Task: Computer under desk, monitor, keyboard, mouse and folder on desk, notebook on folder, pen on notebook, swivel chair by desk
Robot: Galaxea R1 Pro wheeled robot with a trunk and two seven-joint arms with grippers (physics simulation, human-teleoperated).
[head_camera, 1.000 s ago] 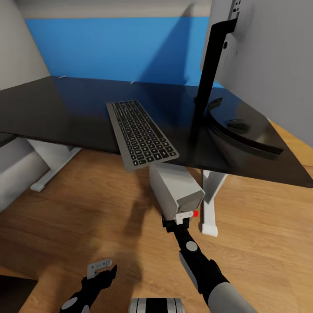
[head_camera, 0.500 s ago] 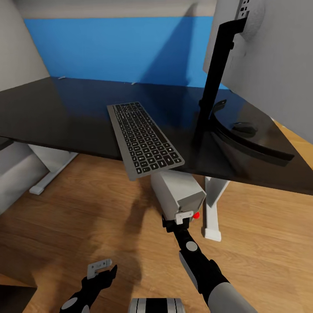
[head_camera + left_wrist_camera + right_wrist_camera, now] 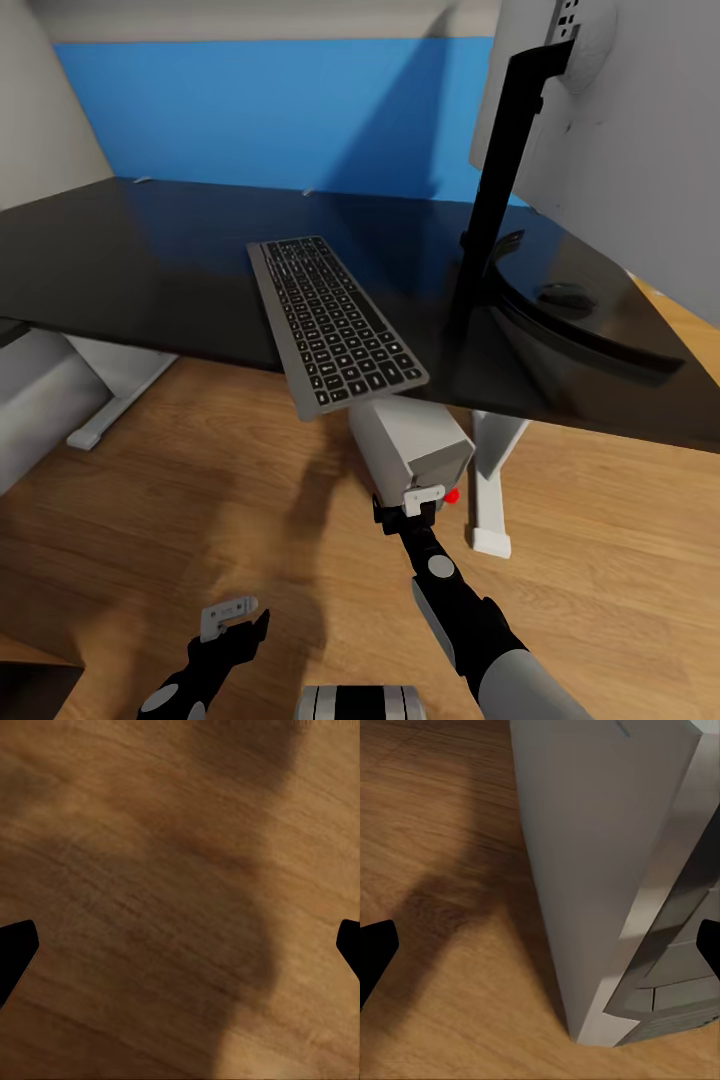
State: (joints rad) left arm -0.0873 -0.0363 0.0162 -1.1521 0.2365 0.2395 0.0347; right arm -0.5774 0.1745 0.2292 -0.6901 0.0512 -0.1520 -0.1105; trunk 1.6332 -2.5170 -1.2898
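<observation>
Sitting at centre frame, the dark-keyed silver keyboard (image 3: 335, 322) overhangs the glossy black desk (image 3: 150, 270) beside the wide monitor (image 3: 600, 150); the small dark mouse (image 3: 565, 294) lies near its foot. The silver-grey computer tower (image 3: 410, 440) stands half under the desk, right gripper (image 3: 420, 497) at its front, jaws spread; left gripper (image 3: 235, 620) jaws spread too. Folder, notebook, pen and chair steps look undone.

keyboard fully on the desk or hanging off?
Hanging off. In the head view the keyboard lies angled on the desk, and its near end juts past the front edge, over the floor and the computer.
</observation>
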